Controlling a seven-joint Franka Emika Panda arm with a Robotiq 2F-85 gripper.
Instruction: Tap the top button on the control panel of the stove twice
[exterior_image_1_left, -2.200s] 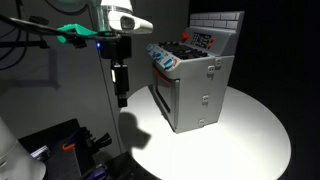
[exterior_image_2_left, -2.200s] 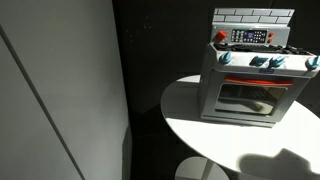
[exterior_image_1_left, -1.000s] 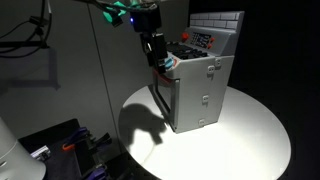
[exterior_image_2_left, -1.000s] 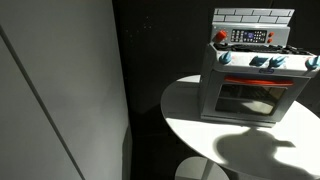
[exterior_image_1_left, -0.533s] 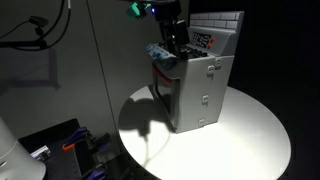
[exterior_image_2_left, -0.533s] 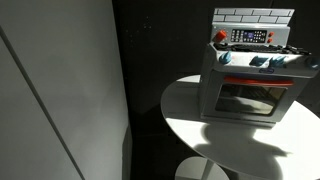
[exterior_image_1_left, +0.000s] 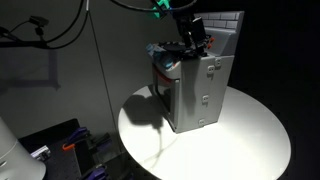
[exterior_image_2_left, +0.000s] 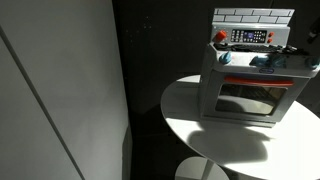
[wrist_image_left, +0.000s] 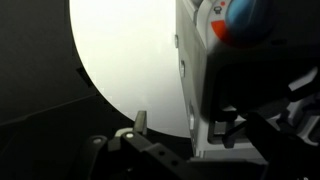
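Small grey boxy toy stove (exterior_image_2_left: 240, 85): right end cut off by the frame edge in an exterior view. Round white worktop (exterior_image_2_left: 200, 125) was cut there too, at right and bottom.

Small white control panel with red marks (exterior_image_2_left: 250, 36): buttons too small to tell apart. In an exterior view the dark robot hand (exterior_image_1_left: 190, 47) covered part of it. Its finger spacing could not be read.

Wrist view: stove face blurred. Blue knob (wrist_image_left: 245, 12) clipped by the top edge.

This looks like a lab or test studio, not a real kitchen. A toy stove (exterior_image_1_left: 200, 85) stands alone on a round white table (exterior_image_1_left: 250, 130) against a black backdrop (exterior_image_1_left: 285, 45). Loose cables (exterior_image_1_left: 62, 38) and dark gear (exterior_image_1_left: 70, 150) sit nearby.
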